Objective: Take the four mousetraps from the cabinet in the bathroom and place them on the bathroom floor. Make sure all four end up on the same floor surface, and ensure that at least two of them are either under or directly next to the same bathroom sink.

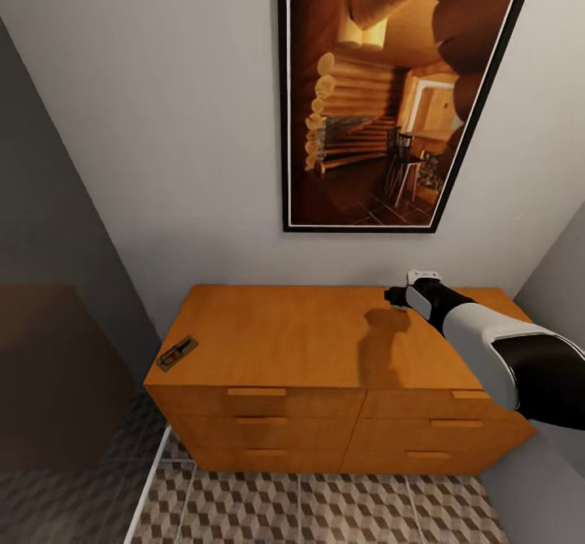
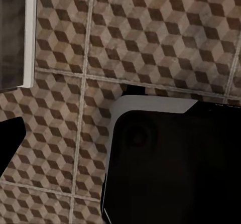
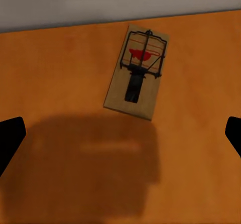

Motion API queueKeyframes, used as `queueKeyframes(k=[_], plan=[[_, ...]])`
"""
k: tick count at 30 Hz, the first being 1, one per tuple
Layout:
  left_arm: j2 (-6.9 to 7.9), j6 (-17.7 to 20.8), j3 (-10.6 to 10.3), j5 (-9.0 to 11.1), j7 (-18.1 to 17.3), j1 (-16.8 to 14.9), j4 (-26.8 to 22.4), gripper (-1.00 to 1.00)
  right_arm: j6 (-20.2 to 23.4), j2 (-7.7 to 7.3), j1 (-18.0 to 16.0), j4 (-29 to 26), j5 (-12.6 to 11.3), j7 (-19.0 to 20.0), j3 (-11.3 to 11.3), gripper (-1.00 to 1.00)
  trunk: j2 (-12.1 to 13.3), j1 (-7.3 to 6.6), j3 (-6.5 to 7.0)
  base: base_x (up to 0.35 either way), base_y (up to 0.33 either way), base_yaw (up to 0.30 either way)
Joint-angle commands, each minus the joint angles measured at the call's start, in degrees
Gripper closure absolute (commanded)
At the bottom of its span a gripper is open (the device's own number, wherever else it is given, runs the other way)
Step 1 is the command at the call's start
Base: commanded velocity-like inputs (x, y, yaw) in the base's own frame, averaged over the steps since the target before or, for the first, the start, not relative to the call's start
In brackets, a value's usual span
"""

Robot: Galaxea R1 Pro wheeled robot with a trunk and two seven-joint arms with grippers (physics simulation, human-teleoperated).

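Observation:
The orange-brown cabinet (image 1: 284, 333) stands against the wall on the cube-patterned bathroom floor (image 1: 325, 511). One mousetrap (image 1: 177, 353) lies at the front left corner of its top. My right gripper (image 1: 404, 294) hovers over the back right of the top, casting a shadow there. In the right wrist view another mousetrap (image 3: 136, 73) lies flat near the wall, just beyond my open right gripper (image 3: 120, 138), and nothing is between the fingers. My left gripper (image 2: 120, 143) hangs over the floor tiles (image 2: 150, 33), with one dark fingertip (image 2: 10, 143) at the frame edge.
A large framed picture (image 1: 390, 89) hangs on the wall above the cabinet. A white strip (image 1: 150, 479) runs across the floor left of the cabinet, with a darker grey area and a brown shape (image 1: 49, 365) behind it. My dark base (image 2: 175, 169) sits below the left gripper.

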Motion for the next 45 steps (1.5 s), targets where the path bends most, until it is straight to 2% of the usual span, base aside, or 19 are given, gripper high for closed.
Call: queueKeyframes(k=[1, 18, 30, 45], plan=[[0.03, -0.2, -0.5, 0.5, 0.3, 0.0, 0.0, -1.00, 0.3, -0.01, 0.0, -0.1, -0.6, -0.2, 0.5, -1.00, -0.1, 0.03, -0.12, 0.050, 0.000, 0.000], [0.03, -0.2, -0.6, 0.5, 0.3, 0.0, 0.0, -1.00, 0.3, -0.11, 0.0, -0.1, -0.6, -0.1, 0.5, -1.00, -0.1, 0.03, -0.17, 0.144, -0.009, 0.000], [0.03, -0.2, -0.6, 0.5, 0.3, 0.0, 0.0, -1.00, -1.1, -0.18, 3.1, -0.1, -0.5, 0.9, 0.5, -1.00, -0.1, 0.03, -0.17, 0.014, 0.000, 0.000], [0.03, -0.2, -0.6, 0.5, 0.3, 0.0, 0.0, -1.00, -1.8, -2.02, 3.4, -0.1, -0.5, 2.3, 0.5, -1.00, -0.1, 0.03, -0.17, 0.000, 0.000, 0.000]])
